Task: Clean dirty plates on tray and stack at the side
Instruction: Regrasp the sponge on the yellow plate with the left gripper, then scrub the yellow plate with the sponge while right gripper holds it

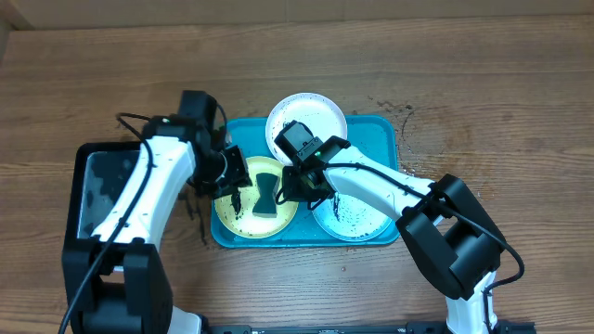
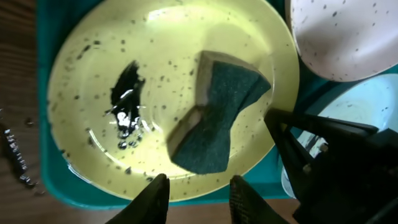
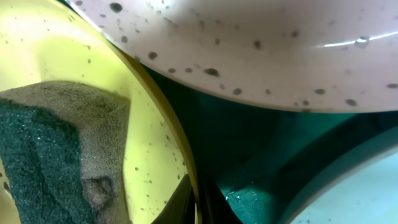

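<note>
The yellow-green plate (image 1: 237, 215) lies at the left of the turquoise tray (image 1: 371, 130), with black smears and a dark green sponge (image 1: 267, 193) on it. One speckled white plate (image 1: 311, 111) sits at the tray's back, another (image 1: 357, 223) at the right. My right gripper (image 1: 293, 184) is shut on the yellow-green plate's right rim (image 3: 149, 124), fingertips (image 3: 196, 202) pinching it. My left gripper (image 1: 234, 186) is open and empty above the plate's left edge; its fingers (image 2: 196, 199) frame the plate (image 2: 161, 62) and sponge (image 2: 217, 118).
A smaller black tray (image 1: 79, 199) stands left of the turquoise one, under my left arm. Black specks lie on the wooden table by the tray's back right corner (image 1: 401, 111) and left of the tray (image 2: 15, 155).
</note>
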